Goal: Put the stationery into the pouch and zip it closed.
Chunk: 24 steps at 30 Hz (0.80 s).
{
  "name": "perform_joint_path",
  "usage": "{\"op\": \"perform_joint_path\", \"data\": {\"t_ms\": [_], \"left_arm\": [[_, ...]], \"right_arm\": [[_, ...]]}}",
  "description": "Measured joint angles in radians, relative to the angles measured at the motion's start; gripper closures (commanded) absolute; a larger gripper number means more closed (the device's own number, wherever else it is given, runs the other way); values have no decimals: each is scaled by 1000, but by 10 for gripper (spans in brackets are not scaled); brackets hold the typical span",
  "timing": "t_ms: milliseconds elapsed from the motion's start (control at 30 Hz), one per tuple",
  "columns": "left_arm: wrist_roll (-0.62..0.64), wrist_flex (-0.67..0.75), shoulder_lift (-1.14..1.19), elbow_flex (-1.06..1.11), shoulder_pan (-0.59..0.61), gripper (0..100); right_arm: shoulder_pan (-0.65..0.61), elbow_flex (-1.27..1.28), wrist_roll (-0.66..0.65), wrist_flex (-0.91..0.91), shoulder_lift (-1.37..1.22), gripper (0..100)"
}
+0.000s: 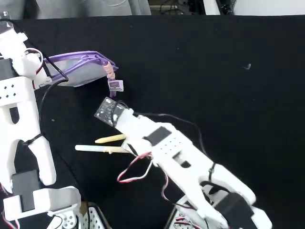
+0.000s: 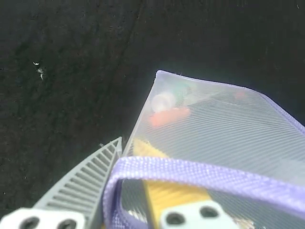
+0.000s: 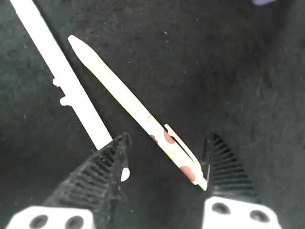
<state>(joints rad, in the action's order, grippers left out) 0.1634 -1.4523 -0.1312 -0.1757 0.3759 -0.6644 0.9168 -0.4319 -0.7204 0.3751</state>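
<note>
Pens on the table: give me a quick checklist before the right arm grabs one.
1. Right end effector open: ok.
2. Spotted pen between its jaws: ok.
3. White pen clear of jaws: not ok, it ends at one finger.
4. Left end effector gripping pouch: ok.
5. Pouch mouth open: ok, looks open.
6. Right end effector low enough to pinch: cannot tell.

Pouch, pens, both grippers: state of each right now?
pouch: mouth looks unzipped, rim held by the left gripper, items inside.
left gripper: shut on the pouch's purple rim.
right gripper: open, jaws either side of the spotted pen, not gripping.
spotted pen: lying flat on the table, outside the pouch.
white pen: lying flat beside it, outside the pouch.
</note>
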Motion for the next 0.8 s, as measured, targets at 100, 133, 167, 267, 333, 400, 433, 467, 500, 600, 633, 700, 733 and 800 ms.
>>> {"op": "perform_joint_path", "data": {"t_ms": [100, 133, 167, 267, 333, 400, 433, 467, 500, 600, 633, 700, 733, 800], "left_arm": [[0, 2, 0, 0, 0, 971], [0, 6, 0, 0, 2, 971], [0, 9, 0, 2, 6, 971], [0, 12, 5, 2, 8, 971], [0, 15, 5, 2, 8, 971], [0, 15, 5, 2, 8, 971], [0, 15, 5, 2, 8, 971], [0, 15, 5, 2, 8, 971], [0, 15, 5, 2, 8, 971], [0, 15, 5, 2, 15, 971], [0, 15, 5, 2, 23, 971], [0, 20, 9, 2, 40, 971], [0, 21, 11, 2, 44, 971], [0, 23, 11, 2, 51, 971]], "right_arm": [[0, -11, -64, -17, -20, 759], [-5, -11, -74, -20, -25, 759], [-15, -11, -81, -20, -31, 759], [-34, -12, -91, -20, -61, 759], [-41, -41, -100, -20, -97, 759], [-43, -77, -112, -20, -147, 759], [-41, -95, -118, -20, -173, 759], [-41, -114, -127, -20, -203, 759], [-41, -133, -137, -20, -232, 759], [-41, -180, -170, -20, -313, 760], [-41, -187, -178, -20, -333, 763], [-41, -206, -184, -20, -361, 798], [-41, -215, -187, -20, -373, 822], [-41, -235, -190, -20, -394, 863]]}}
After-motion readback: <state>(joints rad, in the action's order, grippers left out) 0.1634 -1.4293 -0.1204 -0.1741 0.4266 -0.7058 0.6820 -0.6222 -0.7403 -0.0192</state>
